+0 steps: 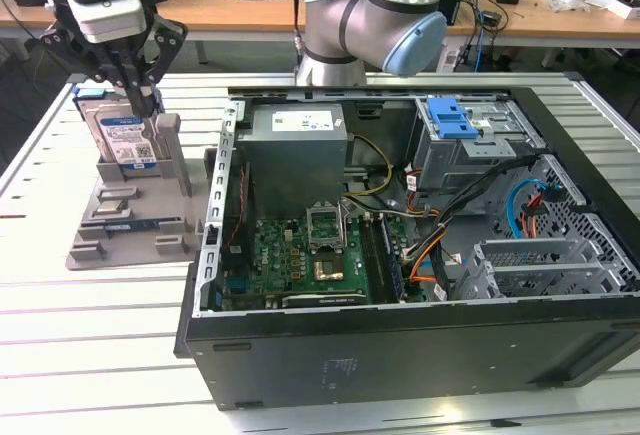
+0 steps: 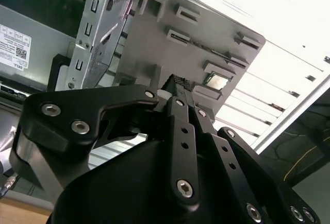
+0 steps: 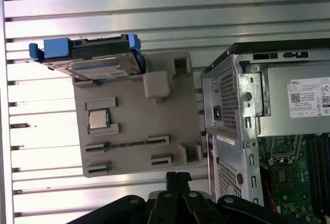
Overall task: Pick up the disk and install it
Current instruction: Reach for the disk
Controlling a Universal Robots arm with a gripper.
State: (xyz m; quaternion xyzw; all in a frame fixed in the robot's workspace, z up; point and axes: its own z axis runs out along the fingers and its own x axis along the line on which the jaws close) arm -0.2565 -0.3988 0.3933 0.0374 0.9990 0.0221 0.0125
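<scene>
Gripper (image 1: pixel 148 105) hangs low over grey holder tray (image 1: pixel 130 230), pointing down at the top edge of the disk (image 1: pixel 122 138). Jaws look drawn narrow with nothing between them, judging from both wrist views, so it holds nothing. Disk sits right under the tool in the exterior view; contact cannot be told there. The first wrist view shows a gap between the fingertips (image 3: pixel 178 176) and the disk, so I call them near but apart. Disk stands on edge in a slot at one end of the tray, probably so its upper edge and blue carrier (image 3: pixel 56 48) stick up free for a top-down pinch. Processor chip (image 3: pixel 98 120) lies flat in another pocket of the same tray, closer to the tool than the disk in that view. Open computer case (image 1: pixel 400 355) lies on its side just beside the tray, off to the tool's flank on the exterior view's right. Lying open like this, its inside faces up and the drive cage (image 1: pixel 470 145) can be reached from above. Tray and case both rest on slatted table (image 1: pixel 60 305). Pick-up not yet done, as I judge it.
</scene>
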